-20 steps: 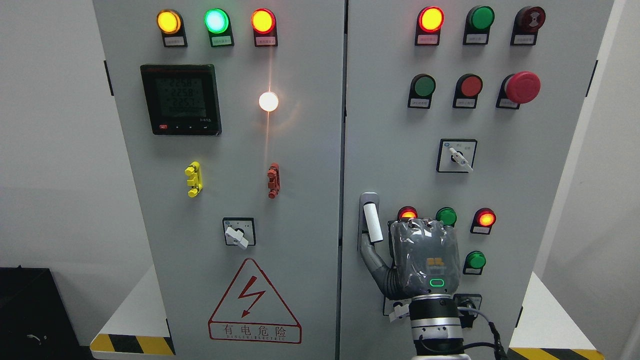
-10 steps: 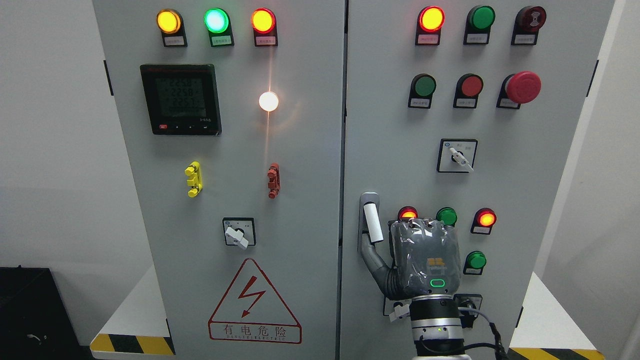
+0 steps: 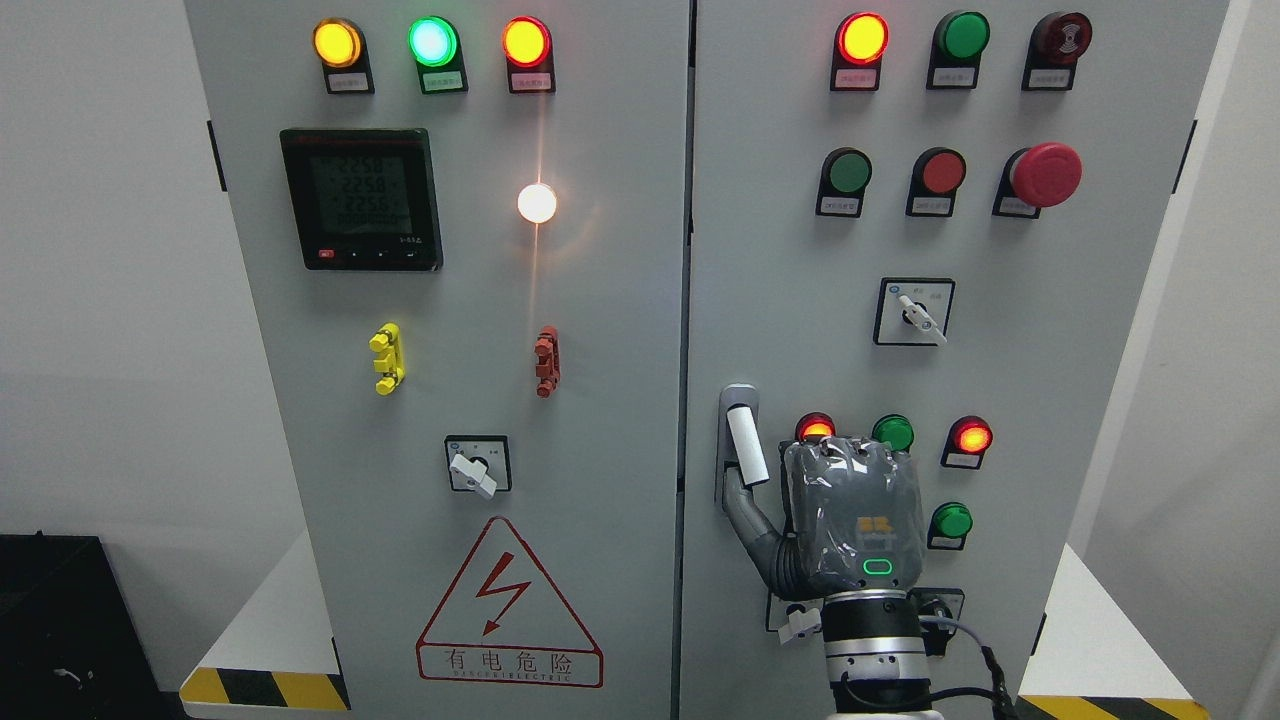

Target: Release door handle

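The door handle, a white lever in a grey mount, sits at the left edge of the right cabinet door and leans slightly to the right at its lower end. My right hand, grey with a green light on its back, comes up from the bottom edge and is held against the door just right of the handle. Its left side reaches up to the handle's lower end. The back of the hand hides what lies in front of it. The left arm is out of view.
Lit red lamps and green buttons surround the hand. A rotary switch and a red mushroom stop button are higher up. The left door carries a meter, a switch and a warning triangle.
The right hand has shifted a few pixels to the right and down, staying beside the handle. The handle's lower end has swung slightly to the right; the doors look unchanged.
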Robot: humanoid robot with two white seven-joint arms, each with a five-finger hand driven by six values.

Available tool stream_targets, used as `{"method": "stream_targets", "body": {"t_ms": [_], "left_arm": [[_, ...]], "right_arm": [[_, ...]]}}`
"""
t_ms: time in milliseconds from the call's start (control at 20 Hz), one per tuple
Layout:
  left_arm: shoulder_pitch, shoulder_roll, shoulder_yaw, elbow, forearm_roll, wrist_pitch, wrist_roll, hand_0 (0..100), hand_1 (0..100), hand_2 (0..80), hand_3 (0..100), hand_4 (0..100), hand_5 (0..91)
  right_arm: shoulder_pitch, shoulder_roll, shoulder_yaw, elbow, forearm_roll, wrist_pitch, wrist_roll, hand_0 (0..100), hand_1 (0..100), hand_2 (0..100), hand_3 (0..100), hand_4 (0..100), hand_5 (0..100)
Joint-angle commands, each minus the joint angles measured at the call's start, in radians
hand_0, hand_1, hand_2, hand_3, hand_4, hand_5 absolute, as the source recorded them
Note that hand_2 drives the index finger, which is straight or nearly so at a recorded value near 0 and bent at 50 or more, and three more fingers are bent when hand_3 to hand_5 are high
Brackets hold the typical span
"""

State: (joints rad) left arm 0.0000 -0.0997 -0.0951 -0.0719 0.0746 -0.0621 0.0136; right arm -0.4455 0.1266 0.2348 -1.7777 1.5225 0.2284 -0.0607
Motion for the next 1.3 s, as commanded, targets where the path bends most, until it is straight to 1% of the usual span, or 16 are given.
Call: {"method": "stream_targets", "body": {"t_ms": [0, 651, 901, 1252], "left_arm": [[0.017, 0.0, 0.0, 0.0, 0.001, -0.001, 0.0, 12, 56, 0.0, 0, 0, 0.0], [0.017, 0.0, 0.0, 0.0, -0.001, -0.001, 0.0, 12, 56, 0.0, 0, 0, 0.0], [0.017, 0.0, 0.0, 0.0, 0.001, -0.001, 0.0, 12, 56, 0.0, 0, 0, 0.0], [0.017, 0.0, 0.0, 0.0, -0.001, -0.001, 0.0, 12, 56, 0.0, 0, 0, 0.0]], "right_arm": [[0.001, -0.002, 0.0, -0.003, 0.001, 0.005, -0.002, 53, 34, 96, 100, 100, 100], [0.001, -0.002, 0.0, -0.008, 0.001, 0.008, -0.01, 53, 33, 96, 100, 100, 100], [0.001, -0.004, 0.0, -0.009, 0.001, 0.02, -0.01, 53, 33, 96, 100, 100, 100], [0.002, -0.004, -0.002, -0.009, 0.001, 0.02, -0.01, 51, 33, 96, 100, 100, 100]]}}
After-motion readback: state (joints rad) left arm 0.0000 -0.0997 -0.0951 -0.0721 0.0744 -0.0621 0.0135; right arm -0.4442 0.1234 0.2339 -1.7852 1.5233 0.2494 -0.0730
